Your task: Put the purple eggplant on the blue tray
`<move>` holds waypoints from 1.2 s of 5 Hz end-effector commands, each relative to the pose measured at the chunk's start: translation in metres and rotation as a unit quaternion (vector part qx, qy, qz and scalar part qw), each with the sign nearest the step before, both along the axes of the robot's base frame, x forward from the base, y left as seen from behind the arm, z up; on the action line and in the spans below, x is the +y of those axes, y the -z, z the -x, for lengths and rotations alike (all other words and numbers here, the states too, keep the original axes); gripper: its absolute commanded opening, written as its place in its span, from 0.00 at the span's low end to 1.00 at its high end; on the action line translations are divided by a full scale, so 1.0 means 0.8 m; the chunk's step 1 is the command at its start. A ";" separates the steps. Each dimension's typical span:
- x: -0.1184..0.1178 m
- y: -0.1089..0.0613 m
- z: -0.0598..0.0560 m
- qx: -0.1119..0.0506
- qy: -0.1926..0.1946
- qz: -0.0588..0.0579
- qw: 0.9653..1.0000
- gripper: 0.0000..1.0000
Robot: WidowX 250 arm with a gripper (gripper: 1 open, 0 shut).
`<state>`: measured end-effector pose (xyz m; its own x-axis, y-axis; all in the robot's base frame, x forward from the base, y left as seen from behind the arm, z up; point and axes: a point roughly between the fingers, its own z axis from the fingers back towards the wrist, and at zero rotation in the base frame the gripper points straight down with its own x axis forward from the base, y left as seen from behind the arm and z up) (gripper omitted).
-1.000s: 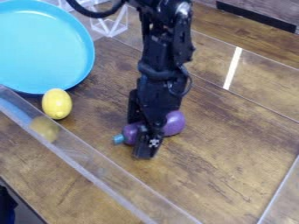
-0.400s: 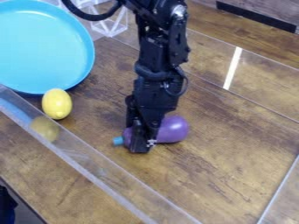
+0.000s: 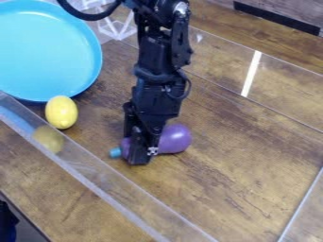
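Note:
The purple eggplant [image 3: 173, 138] lies on the wooden table at centre, its teal stem cap [image 3: 116, 151] pointing left. My black gripper [image 3: 139, 149] comes down steeply over its stem end and is shut on it; the fingers hide that part of the eggplant. The blue tray [image 3: 51, 57] sits at the upper left, well apart from the gripper, with nothing on its visible surface.
A yellow lemon-like ball [image 3: 60, 112] rests just below the tray's rim. A clear plastic strip [image 3: 89, 170] runs diagonally along the table's near-left side. A white wire stand [image 3: 116, 28] is behind the arm.
The gripper has shifted left together with the eggplant, which has slid a little toward the tray. Its jaws have closed on the stem end.

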<state>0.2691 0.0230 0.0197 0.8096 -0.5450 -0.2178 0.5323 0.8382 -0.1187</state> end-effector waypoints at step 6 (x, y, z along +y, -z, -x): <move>0.002 0.002 0.014 0.026 -0.007 0.032 0.999 0.00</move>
<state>0.2628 0.0233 0.0190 0.8104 -0.5442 -0.2171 0.5122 0.8379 -0.1886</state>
